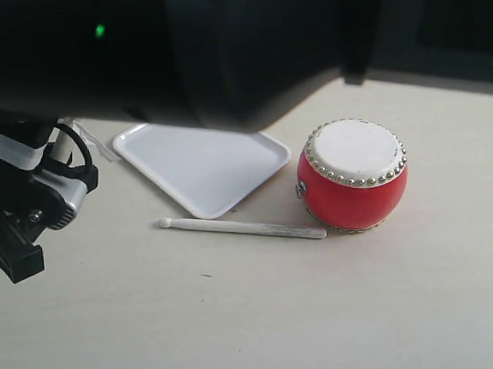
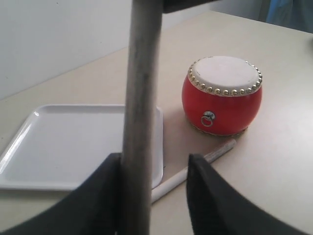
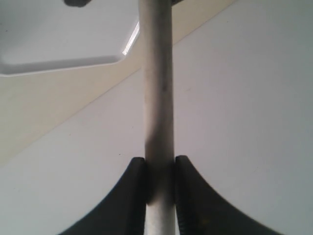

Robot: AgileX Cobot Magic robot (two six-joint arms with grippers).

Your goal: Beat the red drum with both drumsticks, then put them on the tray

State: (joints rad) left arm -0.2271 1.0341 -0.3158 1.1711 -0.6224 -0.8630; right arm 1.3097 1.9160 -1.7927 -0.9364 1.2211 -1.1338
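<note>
The red drum (image 1: 353, 177) (image 2: 222, 95) stands upright on the table, right of the white tray (image 1: 197, 163) (image 2: 73, 147). One drumstick (image 1: 244, 227) (image 2: 195, 169) lies on the table in front of both, its butt end by the drum. My right gripper (image 3: 160, 161) is shut on the other drumstick (image 3: 157, 83). That stick (image 2: 142, 98) also runs between the jaws of my left gripper (image 2: 154, 159). It rests against one finger, with a clear gap to the other. The left gripper (image 1: 22, 257) shows at the left edge.
A large dark blurred shape (image 1: 250, 55) fills the top of the exterior view and hides the tray's far edge and the held stick. The tray (image 3: 58, 39) holds nothing. Pale tabletop (image 1: 259, 314) lies in front of the drum.
</note>
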